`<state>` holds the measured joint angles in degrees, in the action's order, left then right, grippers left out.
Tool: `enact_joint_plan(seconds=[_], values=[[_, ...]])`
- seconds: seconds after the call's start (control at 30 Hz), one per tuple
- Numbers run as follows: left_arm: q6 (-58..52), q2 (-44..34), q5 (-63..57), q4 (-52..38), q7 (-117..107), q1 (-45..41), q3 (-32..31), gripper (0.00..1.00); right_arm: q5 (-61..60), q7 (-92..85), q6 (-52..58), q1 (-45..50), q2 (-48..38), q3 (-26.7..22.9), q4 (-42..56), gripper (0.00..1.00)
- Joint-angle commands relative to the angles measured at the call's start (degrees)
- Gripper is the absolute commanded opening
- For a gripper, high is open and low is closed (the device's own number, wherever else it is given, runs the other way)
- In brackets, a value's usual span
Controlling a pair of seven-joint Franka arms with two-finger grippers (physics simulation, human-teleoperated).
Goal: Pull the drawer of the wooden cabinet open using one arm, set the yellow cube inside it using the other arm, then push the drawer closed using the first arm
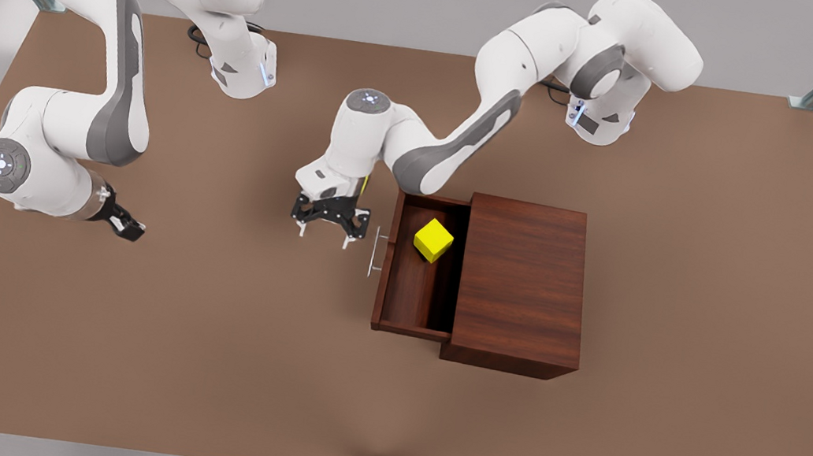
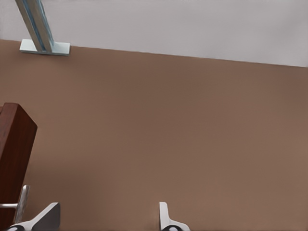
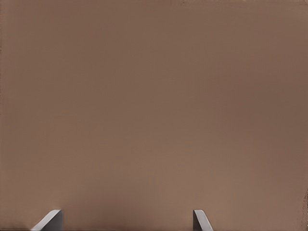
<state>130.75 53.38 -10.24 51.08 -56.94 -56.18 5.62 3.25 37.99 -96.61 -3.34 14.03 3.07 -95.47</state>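
Front view puts the yellow cube [image 1: 433,240] inside the open drawer [image 1: 413,296] of the wooden cabinet [image 1: 522,280]. Left gripper [image 1: 327,233], fingers apart, hangs beside the handle [image 1: 377,251]; right gripper [image 1: 127,224], fingers apart, waits well apart over the tabletop [image 1: 197,358]. Pushing shut seems next.

Brown table [image 1: 202,326]: wooden cabinet [image 1: 522,284] standing on it, toward front view's right.
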Motion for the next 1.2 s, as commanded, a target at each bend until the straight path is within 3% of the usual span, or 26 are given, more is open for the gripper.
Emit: enact_joint_plan(seconds=[0.0,0.07,0.17,0.6,0.9,1.17], values=[[1.9,1.0,-4.6,0.1,-29.5,-0.6,-0.1,1.00,0.0,-21.6,-0.1,0.0,-0.1,0.0,0.0,1.00],[-7.7,0.9,-4.4,0.2,-23.1,-0.6,-1.1,1.00,0.0,-21.6,-0.1,0.0,-0.1,0.0,0.0,1.00],[-12.4,0.9,-3.6,0.5,-23.1,-0.6,-2.1,1.00,0.0,-21.6,-0.1,0.0,0.0,0.0,0.0,1.00],[-6.2,4.2,-3.8,0.7,-21.0,-0.1,-0.5,1.00,0.0,-21.6,0.1,0.0,0.1,0.0,0.3,1.00],[-15.6,3.6,-8.3,1.6,-14.9,-0.5,-0.5,1.00,0.0,-21.8,0.3,-0.1,0.0,-0.1,0.3,1.00],[-16.2,3.6,-9.5,1.7,-13.5,-0.3,-0.5,1.00,0.0,-21.8,0.3,0.0,0.1,-0.1,0.5,1.00]])
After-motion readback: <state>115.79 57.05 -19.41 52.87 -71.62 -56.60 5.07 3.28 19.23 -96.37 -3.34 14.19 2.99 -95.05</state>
